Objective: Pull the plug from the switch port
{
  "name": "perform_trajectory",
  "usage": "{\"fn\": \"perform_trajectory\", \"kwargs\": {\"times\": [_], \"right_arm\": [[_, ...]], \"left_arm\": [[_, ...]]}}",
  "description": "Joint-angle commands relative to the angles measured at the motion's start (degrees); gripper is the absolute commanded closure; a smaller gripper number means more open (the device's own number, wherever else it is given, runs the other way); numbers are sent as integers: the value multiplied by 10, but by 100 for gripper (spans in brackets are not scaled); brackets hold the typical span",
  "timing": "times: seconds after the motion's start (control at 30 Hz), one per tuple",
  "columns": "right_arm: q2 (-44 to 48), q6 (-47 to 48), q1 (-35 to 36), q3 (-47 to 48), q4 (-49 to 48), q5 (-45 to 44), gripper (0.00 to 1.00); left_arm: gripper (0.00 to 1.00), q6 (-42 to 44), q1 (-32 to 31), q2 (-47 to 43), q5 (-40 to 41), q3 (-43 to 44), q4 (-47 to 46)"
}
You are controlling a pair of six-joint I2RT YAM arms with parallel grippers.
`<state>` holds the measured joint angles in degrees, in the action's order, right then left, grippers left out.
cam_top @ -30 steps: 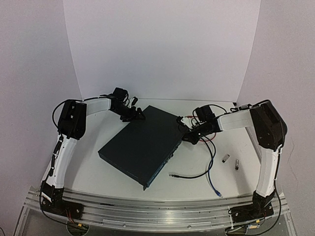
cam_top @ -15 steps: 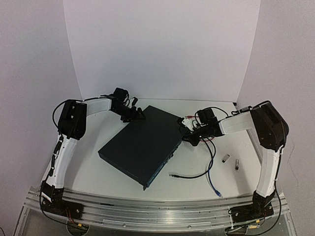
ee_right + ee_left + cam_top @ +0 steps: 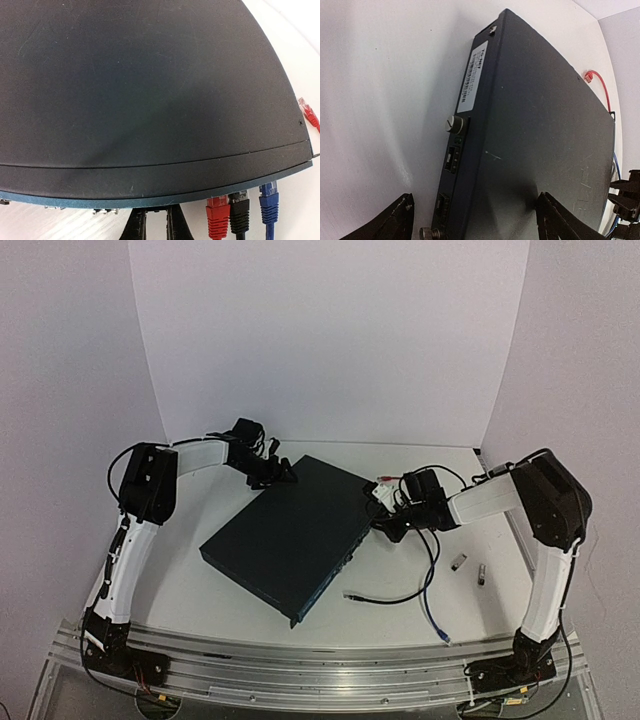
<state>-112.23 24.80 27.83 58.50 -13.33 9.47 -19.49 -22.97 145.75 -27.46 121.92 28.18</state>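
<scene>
Switch (image 3: 290,535) lies flat and skewed mid-table, a dark navy box. My right gripper (image 3: 155,226) sits at its socket face, jaws pressed together; whether they pinch anything I cannot tell. Just right of them a red plug (image 3: 217,215), a black plug (image 3: 240,212) and a blue plug (image 3: 268,202) stand side by side at that face, shown only by the right wrist. My left gripper (image 3: 475,210) hangs over the rear face, jaws spread wide. Only that view shows the white label (image 3: 479,75) and a thumbscrew (image 3: 454,123). From above, a black cable (image 3: 385,597), a blue cable (image 3: 430,605) and two small metal parts (image 3: 458,562) lie on the table (image 3: 200,590) right of the switch.
</scene>
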Motion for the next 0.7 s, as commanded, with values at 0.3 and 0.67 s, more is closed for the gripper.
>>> {"fn": "perform_trajectory", "kwargs": {"times": [0.3, 0.67], "right_arm": [[45, -190, 3, -69, 6, -72, 100], [94, -203, 12, -191, -168, -94, 100]], "left_arm": [[18, -10, 0, 62, 62, -17, 94], [18, 7, 0, 63, 62, -11, 111]]}}
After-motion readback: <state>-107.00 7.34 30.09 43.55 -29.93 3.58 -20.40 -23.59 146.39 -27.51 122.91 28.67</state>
